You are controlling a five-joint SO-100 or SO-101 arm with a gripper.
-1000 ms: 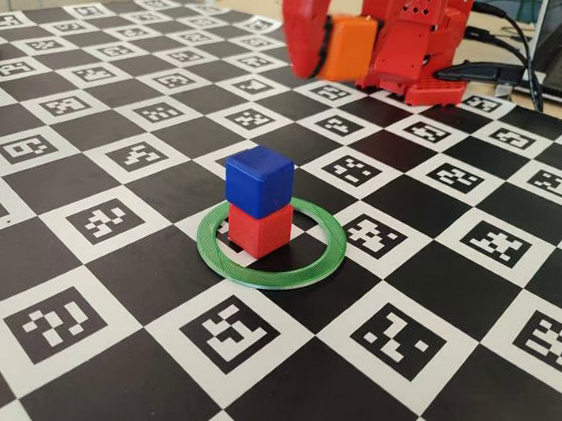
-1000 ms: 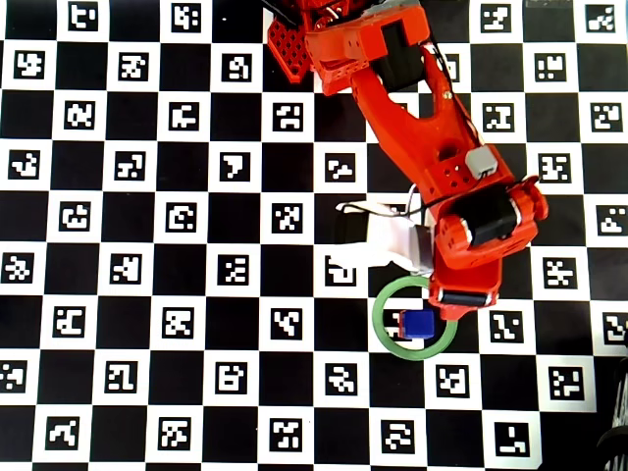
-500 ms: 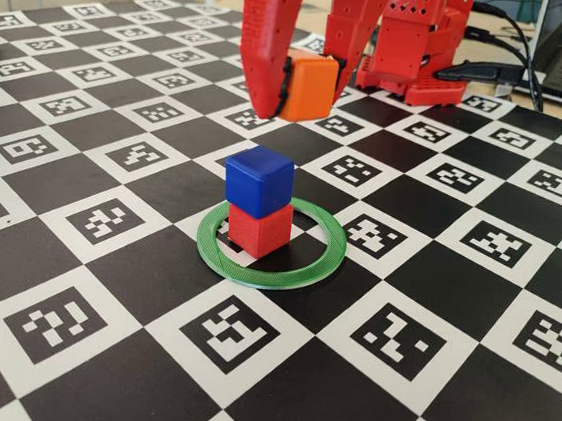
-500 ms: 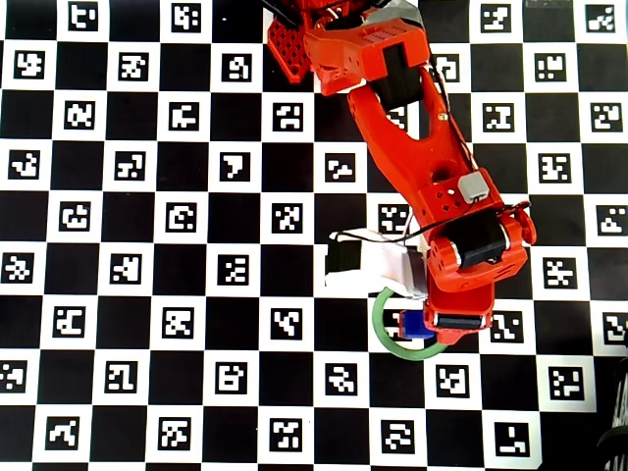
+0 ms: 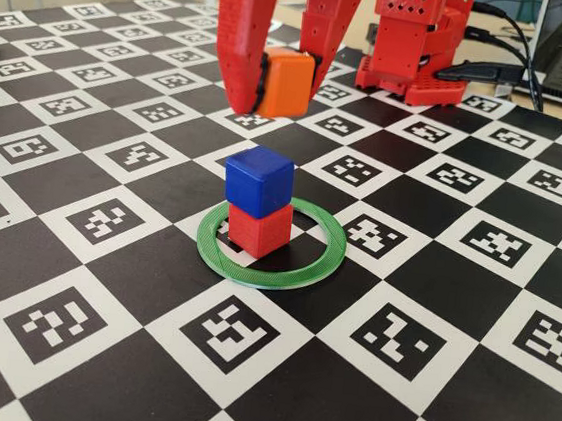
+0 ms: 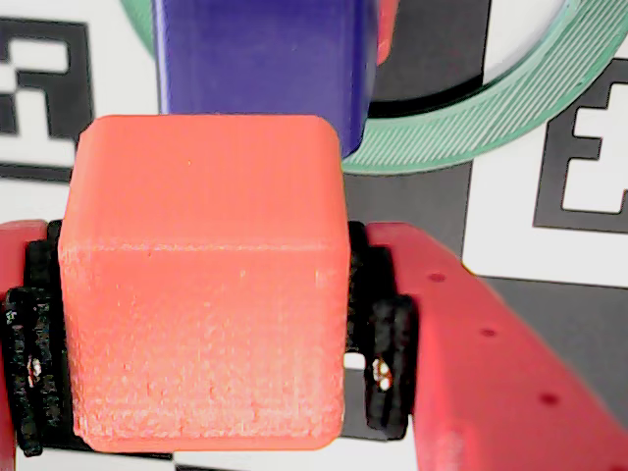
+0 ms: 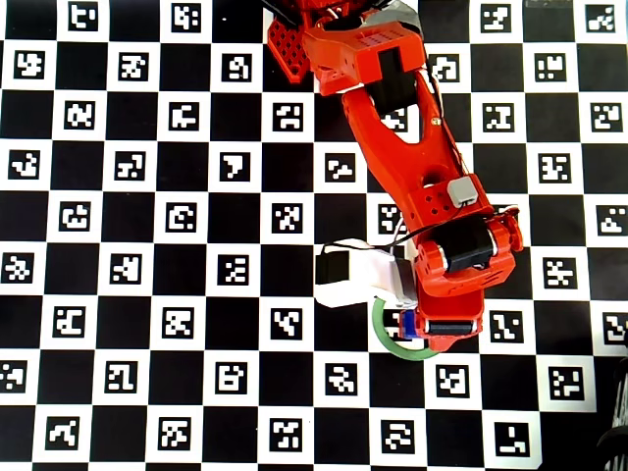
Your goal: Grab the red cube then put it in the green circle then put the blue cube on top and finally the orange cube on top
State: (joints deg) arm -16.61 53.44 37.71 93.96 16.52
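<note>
Checkerboard marker squares cover the table [image 5: 435, 277], where the red cube [image 5: 259, 230] sits inside the green circle [image 5: 307, 271] with the blue cube [image 5: 258, 181] stacked on it. Two steps look done. The gripper [image 5: 279, 82], at twelve o'clock from the stack in the fixed view, has its jaws clamped on the orange cube [image 5: 287, 83], so only the top placement remains.

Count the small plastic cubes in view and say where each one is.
3. The matte red plastic cube sits inside the flat green plastic ring; the deep-blue plastic cube is stacked on it; the bright orange plastic cube is held in the gripper above the board.
</note>
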